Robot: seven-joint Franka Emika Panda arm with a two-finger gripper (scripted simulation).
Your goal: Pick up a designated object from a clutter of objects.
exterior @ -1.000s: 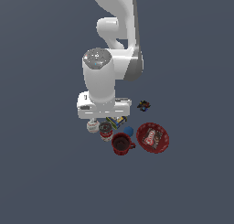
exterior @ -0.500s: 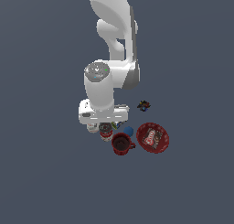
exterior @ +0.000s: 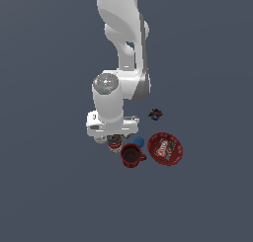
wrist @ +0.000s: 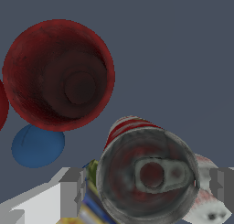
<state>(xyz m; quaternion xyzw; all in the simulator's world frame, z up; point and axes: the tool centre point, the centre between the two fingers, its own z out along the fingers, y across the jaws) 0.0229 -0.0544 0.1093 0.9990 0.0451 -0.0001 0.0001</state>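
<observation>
The designated object, a red-and-white can point(wrist: 146, 173) with a dark grey metal top, stands upright in the clutter of objects. In the wrist view my gripper point(wrist: 148, 186) is open, with one finger point(wrist: 73, 191) on each side of the can and a small gap at both sides. In the exterior view the can point(exterior: 114, 145) shows just below the gripper point(exterior: 114, 139), and the white hand hides only its top edge.
A dark red mug point(wrist: 59, 74) point(exterior: 131, 155) stands close beside the can, with a blue ball point(wrist: 37, 145) point(exterior: 139, 142) next to it. A white object with red print and a yellow-blue box point(wrist: 91, 205) touch the can's base. Further off are a red bowl point(exterior: 165, 148) and a tiny multicoloured piece point(exterior: 156, 114).
The arm has lowered over the clutter, bringing the hand down around the can. The objects have not moved.
</observation>
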